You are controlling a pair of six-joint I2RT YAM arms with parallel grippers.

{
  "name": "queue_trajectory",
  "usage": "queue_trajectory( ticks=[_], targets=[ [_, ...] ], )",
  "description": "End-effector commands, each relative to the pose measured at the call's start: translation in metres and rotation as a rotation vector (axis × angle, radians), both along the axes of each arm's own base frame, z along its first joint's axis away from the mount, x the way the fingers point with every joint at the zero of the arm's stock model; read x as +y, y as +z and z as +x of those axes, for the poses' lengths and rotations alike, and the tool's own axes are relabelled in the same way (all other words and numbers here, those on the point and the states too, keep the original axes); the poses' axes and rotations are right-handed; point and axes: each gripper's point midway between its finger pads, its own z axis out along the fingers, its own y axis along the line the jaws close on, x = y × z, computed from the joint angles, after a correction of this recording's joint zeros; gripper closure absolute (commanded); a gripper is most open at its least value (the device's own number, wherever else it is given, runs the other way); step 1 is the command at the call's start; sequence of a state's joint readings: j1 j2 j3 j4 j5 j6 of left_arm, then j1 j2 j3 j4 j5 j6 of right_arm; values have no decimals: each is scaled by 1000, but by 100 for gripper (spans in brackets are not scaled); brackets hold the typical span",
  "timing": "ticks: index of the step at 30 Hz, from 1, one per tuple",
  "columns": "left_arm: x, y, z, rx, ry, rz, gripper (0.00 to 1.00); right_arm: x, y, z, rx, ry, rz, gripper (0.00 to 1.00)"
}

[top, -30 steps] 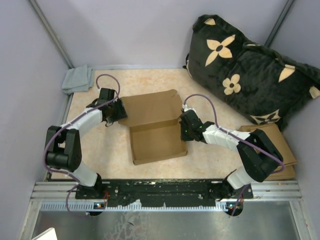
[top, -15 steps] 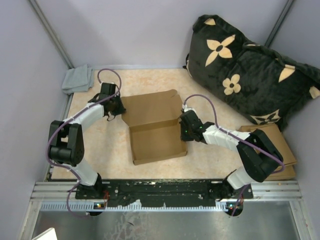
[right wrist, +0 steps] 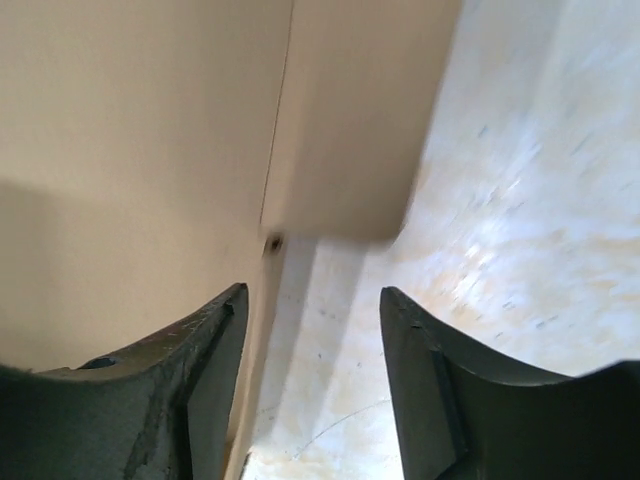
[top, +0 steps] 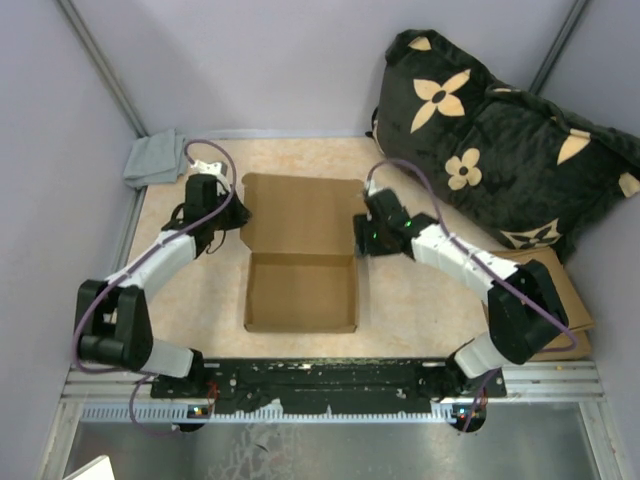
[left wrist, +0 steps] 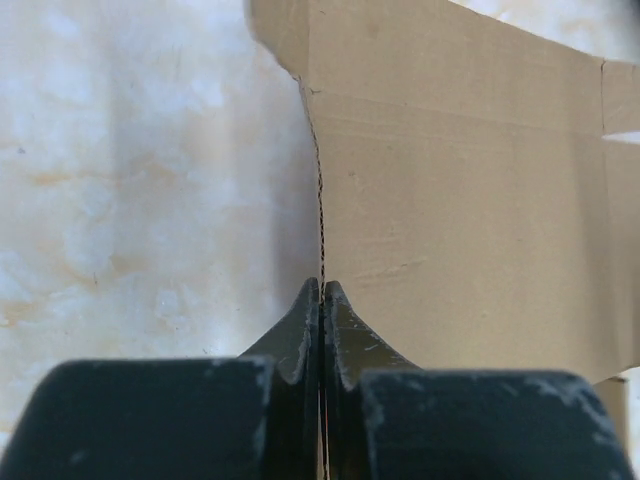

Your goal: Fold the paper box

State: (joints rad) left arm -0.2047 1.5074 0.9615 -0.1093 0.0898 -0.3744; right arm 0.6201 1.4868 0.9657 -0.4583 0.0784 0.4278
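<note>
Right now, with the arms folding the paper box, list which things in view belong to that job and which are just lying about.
In the job: paper box; left gripper, shut on its edge; right gripper, open beside it.
Lying about: grey cloth; black flowered cushion; smaller cardboard piece.

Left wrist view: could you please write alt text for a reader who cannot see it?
The left hand, its two dark fingers pressed together, pinches the edge of the brown paper box. Cardboard fills the right of the picture, the pale mottled table the left.
</note>
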Motion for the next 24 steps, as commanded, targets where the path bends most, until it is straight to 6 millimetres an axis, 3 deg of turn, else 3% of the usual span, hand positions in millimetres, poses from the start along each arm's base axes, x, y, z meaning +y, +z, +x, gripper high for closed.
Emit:
queue_trajectory(
  ticks=[1, 4, 8, 17, 24],
  targets=[
    [-7, 80, 2, -390, -84, -42, 100, -18, 77, 39, -129, 20, 79, 43],
    [-9, 92, -16, -493, -84, -108, 100, -30, 101, 61, -153, 42, 119, 43],
    [-9, 123, -32, -660, -88, -162, 100, -28, 113, 76, -152, 85, 148, 43],
    [-12, 141, -45, -749, -125, -173, 100, -16, 103, 99, -174, 183, 131, 44],
    [-18, 151, -57, -836, -177, -175, 100, -18, 114, 123, -246, 221, 134, 43]
  ],
)
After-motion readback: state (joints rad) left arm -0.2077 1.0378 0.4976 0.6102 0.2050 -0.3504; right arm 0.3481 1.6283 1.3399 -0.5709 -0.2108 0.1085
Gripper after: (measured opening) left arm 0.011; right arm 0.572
